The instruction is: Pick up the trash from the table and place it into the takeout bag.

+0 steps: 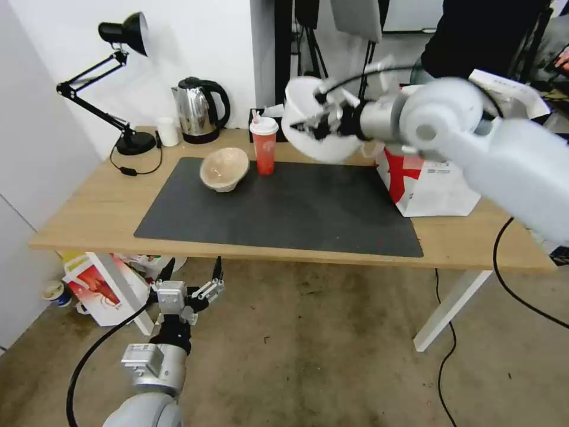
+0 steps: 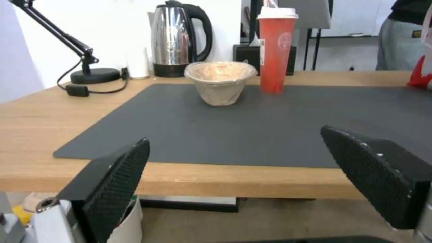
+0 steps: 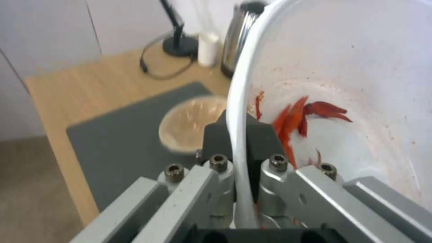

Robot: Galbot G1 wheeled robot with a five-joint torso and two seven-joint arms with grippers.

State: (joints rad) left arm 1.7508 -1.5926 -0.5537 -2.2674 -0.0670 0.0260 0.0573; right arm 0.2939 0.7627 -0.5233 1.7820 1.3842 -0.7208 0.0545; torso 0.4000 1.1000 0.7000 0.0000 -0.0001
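Note:
My right gripper (image 1: 313,126) is shut on the rim of the large white bowl (image 1: 305,139) and holds it tilted in the air over the back of the table (image 1: 89,219). In the right wrist view the fingers (image 3: 216,138) pinch the rim, and red crayfish shell pieces lie inside the bowl (image 3: 360,84). The tan pulp bowl (image 1: 224,169) and the red cup (image 1: 264,145) with its white lid stand on the dark mat (image 1: 284,207). The red-and-white takeout bag (image 1: 427,181) stands at the table's right, partly behind my right arm. My left gripper (image 1: 192,270) is open in front of the table's front edge.
A steel kettle (image 1: 198,110), a small white cup (image 1: 168,131) and a black desk lamp (image 1: 127,89) line the back left of the table. A smaller white bag (image 1: 98,284) with a red picture sits on the floor under the table's left end. A person stands behind the table at the far right.

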